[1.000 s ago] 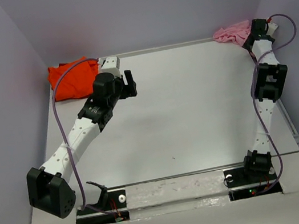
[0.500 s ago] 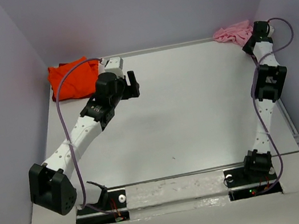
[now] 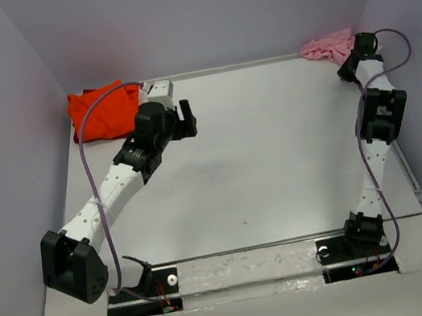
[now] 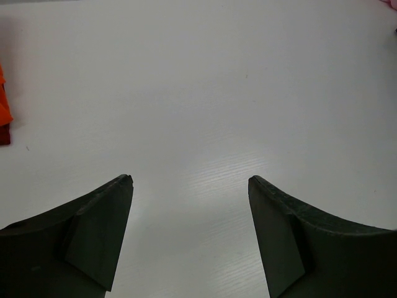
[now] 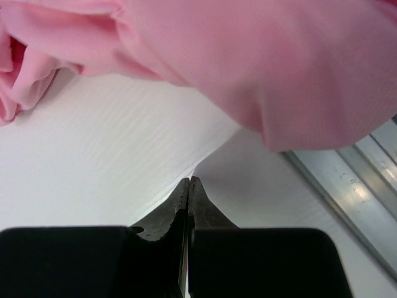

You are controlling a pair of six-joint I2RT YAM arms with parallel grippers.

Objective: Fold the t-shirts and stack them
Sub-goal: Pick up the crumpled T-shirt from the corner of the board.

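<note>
A white table (image 3: 276,155) fills the view from above, boxed in on three sides by plain lavender walls (image 3: 210,11). Two white and black robot arms are bolted at the near edge and reach toward the far corners.

The orange-red t-shirt (image 3: 101,112) lies in the far left corner, pressed against the left wall. It is a bright, saturated colour and sits in a loose, flattish heap with soft folds, not spread out. The pink t-shirt (image 3: 326,47) lies well apart from it, in the far right corner. It is pale and crumpled into a small bunched mound with many wrinkles.

The left gripper (image 3: 186,119) hovers over bare table just to the right of the orange-red t-shirt, not touching it. Its wrist camera shows the two dark fingers spread wide apart with only white table between them (image 4: 189,180), and a sliver of orange cloth at the left edge (image 4: 3,105).

The right gripper (image 3: 351,51) is at the near edge of the pink t-shirt. Its wrist camera shows the two fingers pressed together to a single point (image 5: 189,180) with no cloth visible between the tips. Smooth pink folds (image 5: 279,62) bulge just beyond them, and a metal rail (image 5: 353,186) runs along the table's edge to the right.
</note>
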